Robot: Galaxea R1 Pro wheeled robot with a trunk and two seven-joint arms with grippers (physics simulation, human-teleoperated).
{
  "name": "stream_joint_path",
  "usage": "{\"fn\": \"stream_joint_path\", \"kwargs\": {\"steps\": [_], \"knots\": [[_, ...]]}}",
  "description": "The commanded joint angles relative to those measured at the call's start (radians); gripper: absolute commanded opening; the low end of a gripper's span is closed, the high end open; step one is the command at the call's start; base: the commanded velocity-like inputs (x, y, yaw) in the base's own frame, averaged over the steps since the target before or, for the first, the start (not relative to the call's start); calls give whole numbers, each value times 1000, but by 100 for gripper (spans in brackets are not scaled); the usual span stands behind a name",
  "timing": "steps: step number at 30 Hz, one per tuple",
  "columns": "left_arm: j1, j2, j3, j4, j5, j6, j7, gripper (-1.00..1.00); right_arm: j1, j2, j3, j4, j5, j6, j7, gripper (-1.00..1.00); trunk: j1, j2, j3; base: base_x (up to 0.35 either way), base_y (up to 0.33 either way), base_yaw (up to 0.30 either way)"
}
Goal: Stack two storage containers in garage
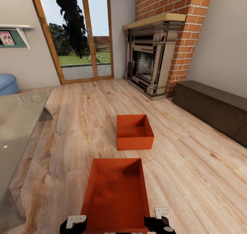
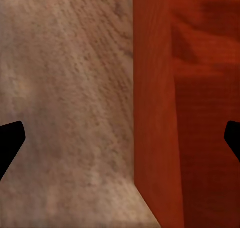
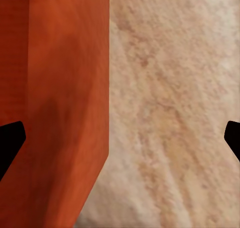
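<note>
looking across the living room, the wood-plank floor (image 1: 192, 165) is filling most of the frame, with the brick fireplace (image 1: 154, 56) sitting at upper right, the glass doors (image 1: 77, 32) at upper centre and the glass-topped table (image 1: 17, 124) running down the left edge. a dark low cabinet (image 1: 212, 107) is lying along the right wall.

the near container (image 1: 116, 196) is sitting at bottom centre, open top up, long side running away from the robot. the far container (image 1: 134, 132) is resting on the planks just above it in the frame, apart from it, with a strip of bare floor between them.

the left gripper (image 1: 73, 223) is hanging at the bottom edge beside the near bin's left wall, and the right gripper (image 1: 160, 220) is doing the same at the right wall. in the left wrist view the left gripper (image 2: 120, 138) has its fingers spread wide, straddling the orange wall with floor on one side and ribbed interior on the other. the right gripper (image 3: 120, 138) is mirroring that, fingers wide apart over the opposite wall. neither is gripping anything yet.

to do this well, i'd judge each arm is needing to drop evenly so a finger goes either side of its thin wall, then pinch at matching points along the bin. uneven heights would be tilting the lift, and too shallow a bite could be letting the wall slip.
</note>
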Motion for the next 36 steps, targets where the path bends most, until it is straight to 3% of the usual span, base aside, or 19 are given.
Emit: {"fn": "stream_joint_path", "kwargs": {"steps": [1,36], "knots": [[0,0,2,2,1,-3,-1,100,-1,0,1,1,1,-3,-4,100,0,0,-2,0,0,0],[0,0,2,2,1,-3,-1,100,-1,0,1,1,1,-3,-5,100,0,0,-9,0,0,0]]}}
